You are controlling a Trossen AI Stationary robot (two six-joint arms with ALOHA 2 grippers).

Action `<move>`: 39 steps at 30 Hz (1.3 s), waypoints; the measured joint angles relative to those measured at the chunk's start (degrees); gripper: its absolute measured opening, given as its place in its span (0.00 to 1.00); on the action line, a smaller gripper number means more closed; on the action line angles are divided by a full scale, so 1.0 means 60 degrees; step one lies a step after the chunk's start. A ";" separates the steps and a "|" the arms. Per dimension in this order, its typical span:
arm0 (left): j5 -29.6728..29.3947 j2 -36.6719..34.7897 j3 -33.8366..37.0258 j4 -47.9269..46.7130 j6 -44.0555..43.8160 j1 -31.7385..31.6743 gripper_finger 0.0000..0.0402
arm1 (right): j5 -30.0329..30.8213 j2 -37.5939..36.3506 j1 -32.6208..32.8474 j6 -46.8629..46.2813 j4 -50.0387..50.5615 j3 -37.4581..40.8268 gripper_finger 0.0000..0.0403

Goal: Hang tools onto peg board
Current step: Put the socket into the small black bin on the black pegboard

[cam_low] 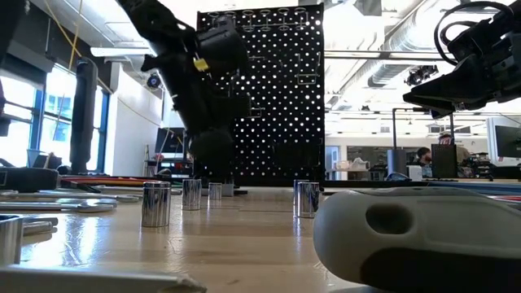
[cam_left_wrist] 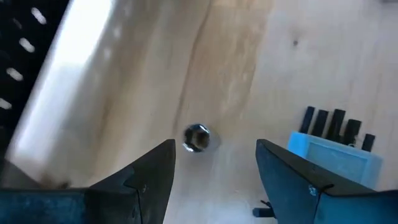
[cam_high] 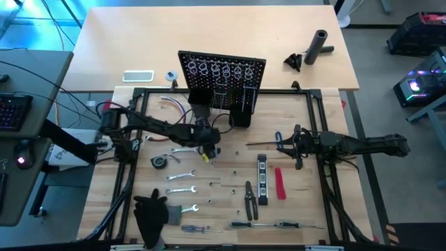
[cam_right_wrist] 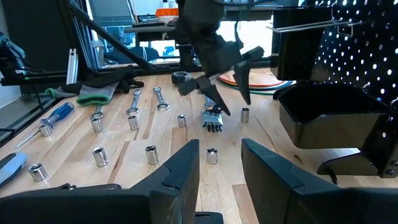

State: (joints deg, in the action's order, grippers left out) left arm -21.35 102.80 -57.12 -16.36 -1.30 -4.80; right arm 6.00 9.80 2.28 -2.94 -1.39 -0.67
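A smooth white rounded casing (cam_low: 423, 236) bulged nearest the low camera, with short polished steel sockets (cam_low: 155, 203) standing upright on the pale wood table (cam_low: 244, 252) behind it. Only the left wrist view looked straight down between the left gripper (cam_left_wrist: 214, 165), its dark fingers spread and empty, onto one shiny socket (cam_left_wrist: 197, 137) beside a blue block of black bits (cam_left_wrist: 333, 152). The high view placed that gripper (cam_high: 208, 148) just before the black perforated peg board (cam_high: 221, 77), the silver wrenches (cam_high: 180, 189) and black-yellow level (cam_high: 262, 183) flat on the table, and the right gripper (cam_high: 281, 145), part-open on nothing, off to the side.
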 joint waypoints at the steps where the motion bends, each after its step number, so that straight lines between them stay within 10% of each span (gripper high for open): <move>1: 0.0130 0.0060 0.0000 0.0017 -0.0164 -0.0046 0.53 | 0.0000 0.0000 0.0000 0.0000 0.0000 0.0000 0.28; 39: 0.0970 0.0683 -0.0004 0.0943 -0.0940 -0.0762 0.16 | -0.0018 0.0352 0.0000 -0.0189 0.0007 0.0000 0.28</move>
State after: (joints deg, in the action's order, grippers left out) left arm -15.53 106.89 -57.14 -10.70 -6.94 -9.37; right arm 5.89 11.92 2.28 -4.08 -1.34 -0.67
